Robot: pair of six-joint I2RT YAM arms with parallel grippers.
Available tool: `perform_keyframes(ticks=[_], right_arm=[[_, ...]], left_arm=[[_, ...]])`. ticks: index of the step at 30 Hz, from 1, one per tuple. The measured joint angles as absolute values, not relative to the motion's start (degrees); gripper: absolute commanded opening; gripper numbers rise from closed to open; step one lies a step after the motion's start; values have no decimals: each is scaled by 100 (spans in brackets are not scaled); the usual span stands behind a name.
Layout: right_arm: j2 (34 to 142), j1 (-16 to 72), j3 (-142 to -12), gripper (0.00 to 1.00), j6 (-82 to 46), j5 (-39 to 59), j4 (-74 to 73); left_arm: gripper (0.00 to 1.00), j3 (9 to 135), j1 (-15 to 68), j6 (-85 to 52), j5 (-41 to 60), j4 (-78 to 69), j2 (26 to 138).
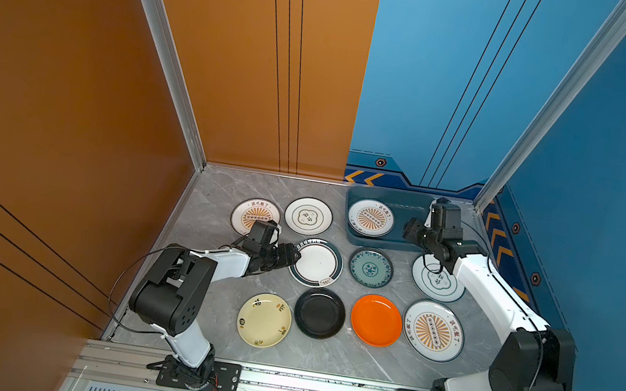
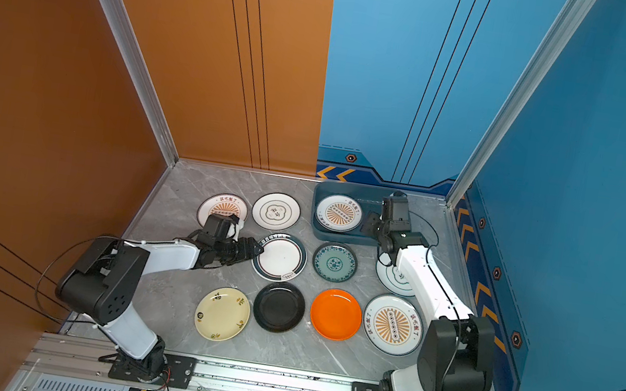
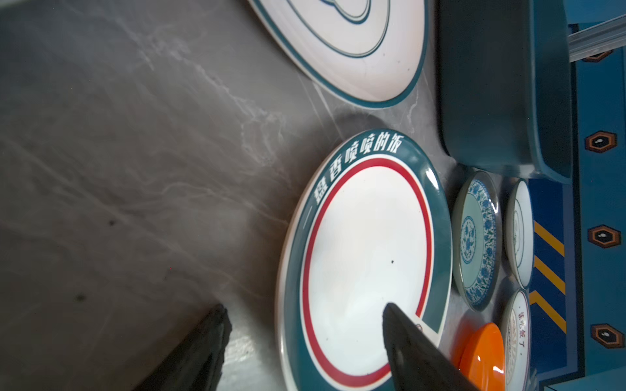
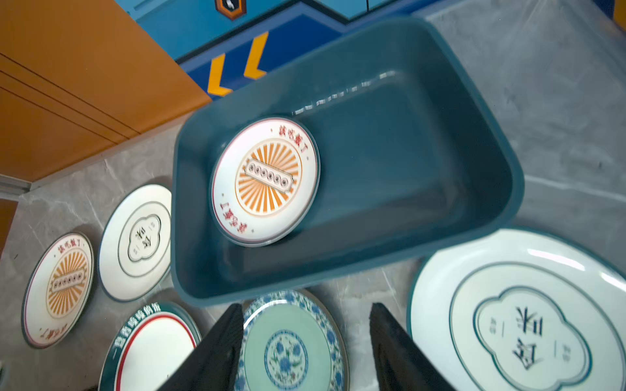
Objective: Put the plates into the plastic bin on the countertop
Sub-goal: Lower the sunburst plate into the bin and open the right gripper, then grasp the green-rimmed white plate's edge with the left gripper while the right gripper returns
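Observation:
The dark teal plastic bin (image 1: 390,198) stands at the back right of the countertop (image 1: 215,274) with one sunburst plate (image 1: 371,218) inside. My left gripper (image 3: 305,306) is open and straddles the near rim of a white plate with a teal border and red ring (image 1: 316,263). One finger is over the plate, the other over the marble. My right gripper (image 4: 305,315) hovers open and empty by the bin's front edge, above a teal patterned plate (image 4: 288,352).
Loose plates lie around: sunburst (image 1: 254,213), white with dark rings (image 1: 308,216), another ringed plate (image 1: 432,284) partly under the right arm, sunburst (image 1: 433,330), orange (image 1: 376,320), black (image 1: 319,313), cream (image 1: 264,319). Walls close in at left, back and right.

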State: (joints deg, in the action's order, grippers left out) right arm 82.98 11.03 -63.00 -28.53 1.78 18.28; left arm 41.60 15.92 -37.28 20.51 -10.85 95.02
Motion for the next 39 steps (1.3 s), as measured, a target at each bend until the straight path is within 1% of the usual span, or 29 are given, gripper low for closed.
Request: perform_keyframes(ticks=[3, 9, 11, 14, 18, 23, 31, 33, 39], right_arm=[[7990, 1017, -5867, 62, -2945, 532, 1806], [7352, 1011, -5308, 62, -3146, 1105, 1706], [7199, 1011, -5168, 62, -3177, 1205, 1686], [7091, 1011, -5028, 62, -3199, 1251, 1667], [7054, 1007, -4897, 62, -3203, 1330, 1643], [7050, 1004, -4877, 62, -3205, 1354, 1638], [6984, 1007, -4733, 62, -3297, 1387, 1584], [6971, 1007, -4685, 62, -3312, 1398, 1584], [6810, 1007, -4453, 62, -3352, 1417, 1575]], left_arm=[[64, 4136, 1592, -3774, 2078, -1389, 9631], [57, 4093, 1592, -3863, 2167, -2045, 9926], [52, 4049, 1597, -3903, 2185, -2276, 10005], [46, 4036, 1616, -3964, 2244, -2576, 10165], [41, 4032, 1619, -3999, 2320, -2908, 10344], [32, 3933, 1616, -4005, 2292, -3116, 10385], [20, 3820, 1616, -4005, 2252, -3216, 10394], [15, 3815, 1616, -4010, 2246, -3210, 10394], [5, 3804, 1608, -4062, 2370, -3179, 10396]])
